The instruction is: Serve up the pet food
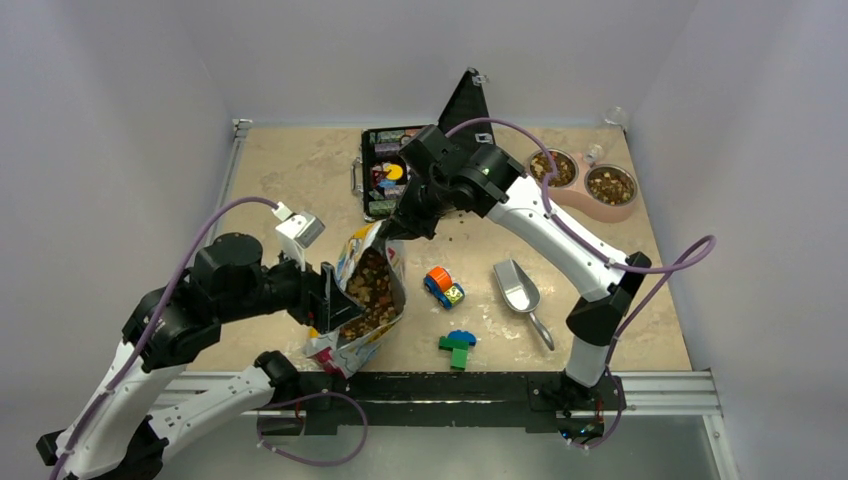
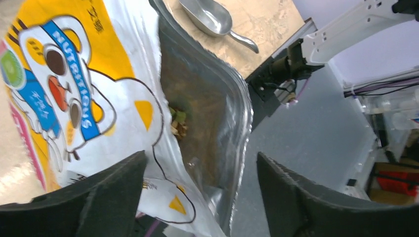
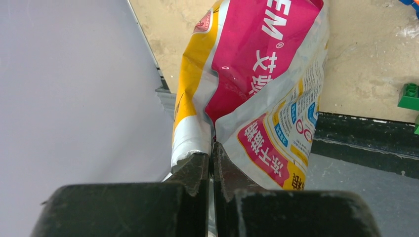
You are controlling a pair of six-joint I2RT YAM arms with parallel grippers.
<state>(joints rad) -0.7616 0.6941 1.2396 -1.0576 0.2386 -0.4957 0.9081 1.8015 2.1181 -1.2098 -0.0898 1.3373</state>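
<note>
An open, printed foil bag (image 1: 345, 345) stands near the table's front edge, and brown pet food (image 1: 372, 285) shows in its mouth. My right gripper (image 1: 405, 228) is shut on the bag's far rim; in the right wrist view its jaws (image 3: 212, 159) pinch the bag's (image 3: 257, 74) folded edge. My left gripper (image 1: 326, 300) is open at the near side of the mouth. In the left wrist view the bag's (image 2: 74, 89) rim and foil lining pass between the spread fingers (image 2: 99, 197) without being pinched, and a little pet food (image 2: 178, 122) shows deep inside.
A pink double bowl (image 1: 570, 197) holding kibble stands at the back right. A metal scoop (image 1: 517, 288) (image 2: 210, 17) lies right of the bag. A toy car (image 1: 443, 287), green and blue bricks (image 1: 458, 348) (image 3: 409, 96) and a black case (image 1: 385, 170) are nearby.
</note>
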